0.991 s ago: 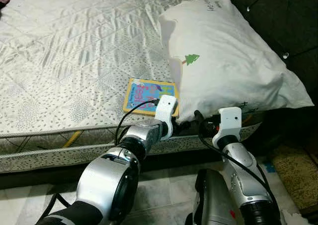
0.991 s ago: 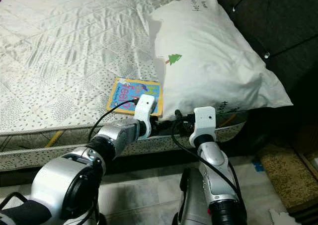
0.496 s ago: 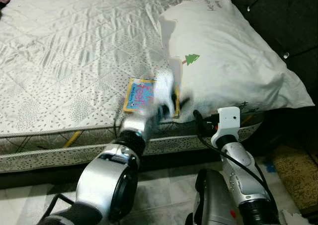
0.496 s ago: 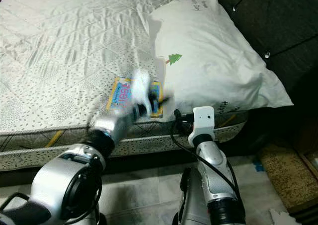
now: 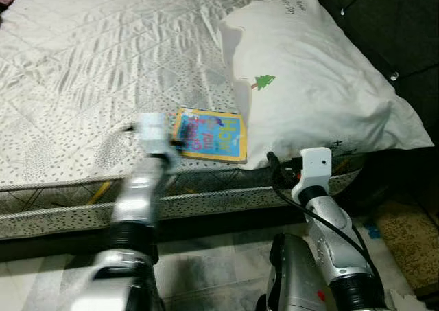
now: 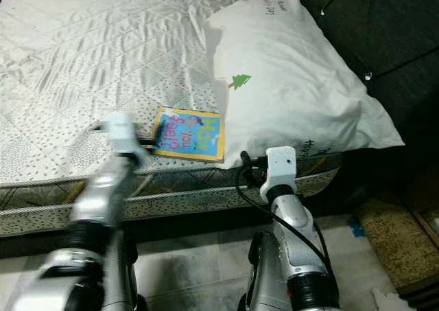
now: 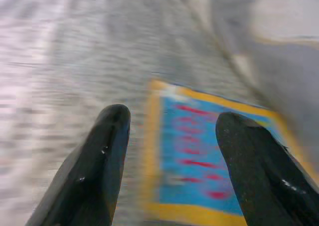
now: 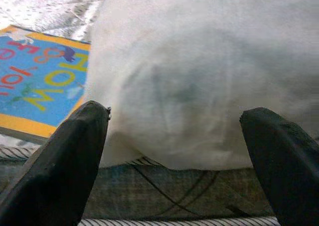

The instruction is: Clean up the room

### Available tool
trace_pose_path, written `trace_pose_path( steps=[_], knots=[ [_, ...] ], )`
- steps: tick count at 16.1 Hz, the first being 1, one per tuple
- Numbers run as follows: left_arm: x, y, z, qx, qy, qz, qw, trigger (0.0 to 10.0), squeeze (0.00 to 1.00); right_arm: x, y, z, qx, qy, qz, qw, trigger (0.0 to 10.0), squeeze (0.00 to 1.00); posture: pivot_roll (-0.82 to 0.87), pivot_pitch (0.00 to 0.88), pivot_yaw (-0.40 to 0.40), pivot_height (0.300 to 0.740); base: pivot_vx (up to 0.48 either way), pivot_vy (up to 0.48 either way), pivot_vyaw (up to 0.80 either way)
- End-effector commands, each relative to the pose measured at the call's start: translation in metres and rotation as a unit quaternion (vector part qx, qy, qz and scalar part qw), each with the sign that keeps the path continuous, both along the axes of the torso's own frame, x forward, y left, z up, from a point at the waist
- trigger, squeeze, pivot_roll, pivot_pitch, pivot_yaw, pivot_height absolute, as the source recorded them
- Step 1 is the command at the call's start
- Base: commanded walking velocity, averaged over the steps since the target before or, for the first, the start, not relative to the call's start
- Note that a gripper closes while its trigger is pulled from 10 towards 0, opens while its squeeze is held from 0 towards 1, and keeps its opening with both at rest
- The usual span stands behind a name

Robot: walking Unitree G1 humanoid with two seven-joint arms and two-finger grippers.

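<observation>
**Ana:** Left gripper (image 7: 172, 136) has swung away from the pillow's (image 5: 322, 84) near corner, where both grippers were bunched a second ago. It now hovers over the mattress (image 5: 82, 71) just beside the picture book's (image 5: 209, 134) outer edge, fingers spread apart with nothing between them.

**Ben:** And the book itself?

**Ana:** Same place: flat on the mattress near the bed's front edge, one side touching or slightly tucked under the pillow. With the arm out of the way, most of its blue cover with the yellow border shows.

**Ben:** Right gripper (image 8: 174, 136)?

**Ana:** Hasn't budged. It sits low at the bed's edge, fingers wide, facing the pillow's underside and gripping nothing.

**Ben:** So what does the swing mean?

**Ana:** My guess is the left arm is lining up on the book as the next thing to tidy. The wrist picture is blurred, so the arm is likely mid-motion, and no grasp has begun.
</observation>
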State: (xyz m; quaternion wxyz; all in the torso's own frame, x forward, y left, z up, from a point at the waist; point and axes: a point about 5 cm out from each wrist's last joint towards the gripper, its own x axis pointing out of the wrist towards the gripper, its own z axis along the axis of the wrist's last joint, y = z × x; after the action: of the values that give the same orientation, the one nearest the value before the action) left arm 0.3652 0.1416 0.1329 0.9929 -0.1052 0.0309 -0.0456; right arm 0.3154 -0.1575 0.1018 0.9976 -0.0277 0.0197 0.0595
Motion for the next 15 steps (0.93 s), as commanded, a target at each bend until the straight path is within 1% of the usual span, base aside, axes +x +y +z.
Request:
trace_pose_path(
  steps=[1, 2, 3, 4, 5, 7, 11, 15],
  knots=[
    [-0.001, 0.004, -0.006, 0.002, 0.012, 0.012, 1.000, 10.0, 0.00, -0.003, -0.003, -0.002, -0.002, 0.003, -0.001, 1.000, 10.0, 0.00, -0.04, 0.160, -0.046, 0.498, 0.000, 0.000, 0.00],
    [0.000, 0.019, -0.008, 0.012, 0.018, 0.031, 0.999, 10.0, 0.00, -0.004, -0.006, -0.002, -0.004, 0.004, -0.003, 1.000, 10.0, 0.00, -0.04, 0.170, -0.045, 0.498, 0.000, 0.000, 0.00],
    [0.000, 0.036, -0.014, 0.028, 0.035, 0.048, 0.998, 10.0, 0.00, -0.005, -0.007, -0.003, -0.006, 0.005, -0.005, 1.000, 10.0, 0.00, -0.04, 0.178, -0.043, 0.498, 0.000, 0.000, 0.00],
    [-0.003, 0.044, -0.022, 0.033, 0.056, 0.051, 0.997, 10.0, 0.00, -0.007, -0.008, -0.003, -0.006, 0.006, -0.007, 1.000, 10.0, 0.00, -0.05, 0.184, -0.043, 0.498, 0.000, 0.000, 0.00],
    [-0.006, 0.048, -0.031, 0.042, 0.074, 0.044, 0.995, 10.0, 0.00, -0.008, -0.009, -0.004, -0.006, 0.008, -0.009, 1.000, 10.0, 0.00, -0.05, 0.197, -0.049, 0.498, 0.000, 0.000, 0.00],
    [-0.005, 0.047, -0.037, 0.055, 0.091, 0.031, 0.994, 10.0, 0.00, -0.010, -0.011, -0.004, -0.009, 0.011, -0.009, 1.000, 10.0, 0.00, -0.06, 0.210, -0.060, 0.498, 0.000, 0.000, 0.00],
    [0.006, 0.038, -0.032, 0.062, 0.099, 0.015, 0.993, 10.0, 0.00, -0.009, -0.014, 0.000, -0.016, 0.007, -0.011, 1.000, 10.0, 0.00, -0.08, 0.211, -0.060, 0.498, 0.000, 0.000, 0.00],
    [0.009, 0.029, -0.033, 0.066, 0.106, -0.001, 0.992, 10.0, 0.00, -0.011, -0.014, 0.000, -0.015, 0.008, -0.015, 1.000, 10.0, 0.00, -0.08, 0.209, -0.055, 0.498, 0.000, 0.000, 0.00]
  ],
)
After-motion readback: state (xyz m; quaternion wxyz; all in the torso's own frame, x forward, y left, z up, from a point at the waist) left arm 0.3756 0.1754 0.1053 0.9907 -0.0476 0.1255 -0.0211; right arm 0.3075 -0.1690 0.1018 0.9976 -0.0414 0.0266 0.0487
